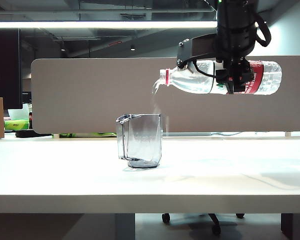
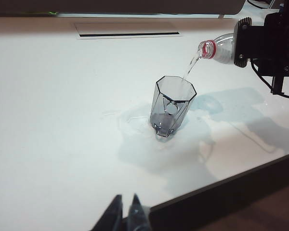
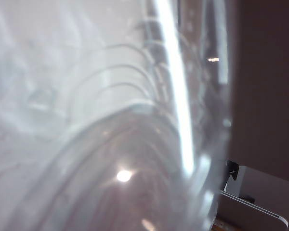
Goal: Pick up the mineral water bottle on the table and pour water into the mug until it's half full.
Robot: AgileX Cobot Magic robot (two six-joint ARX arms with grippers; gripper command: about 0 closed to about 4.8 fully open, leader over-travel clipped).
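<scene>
While water [image 1: 155,100] is falling | right gripper [image 1: 233,76] is squeezing tipped mineral water bottle [image 1: 200,78] above mug [image 1: 140,140] mid-table [image 1: 240,170] | left gripper [image 2: 125,213] is waiting closed by the front edge.

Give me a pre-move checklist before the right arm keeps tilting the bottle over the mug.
1. Grip: right gripper shut on the mineral water bottle, held nearly level above the table. Ok.
2. Stream: water falls from the bottle mouth into the mug. Ok.
3. Mug upright on the table. Ok.
4. Fill level: only a little at the bottom, half not reached. Not ok.
5. Spill: wet-looking patches around the mug base in the left wrist view. Cannot tell.
6. Left gripper shut, raised at the near table edge, clear of the mug. Ok.
</scene>
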